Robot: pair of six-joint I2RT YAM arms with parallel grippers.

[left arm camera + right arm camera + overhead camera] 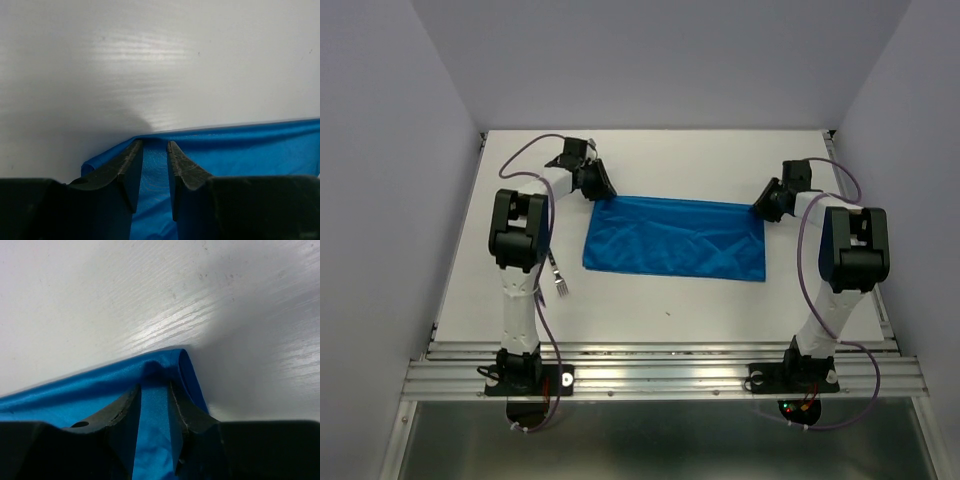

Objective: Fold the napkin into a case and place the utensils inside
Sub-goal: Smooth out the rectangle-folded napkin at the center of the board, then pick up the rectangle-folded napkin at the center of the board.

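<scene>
The bright blue napkin [675, 238] lies flat mid-table as a creased, wide rectangle. My left gripper [600, 192] sits at its far left corner, my right gripper [760, 210] at its far right corner. In the left wrist view the jaws [155, 145] stand a narrow gap apart over the napkin [250, 150], with cloth showing between them. In the right wrist view the gripper [154, 386] stands the same way on the napkin [60, 400], whose corner curls up round the tips. A metal fork [560, 282] lies by the left arm. The knife is only partly in view beside it.
The white table [670, 160] has a raised metal rail [660, 365] along its near edge. Grey walls close in the left, right and far sides. The fork lies partly under the left arm's cable.
</scene>
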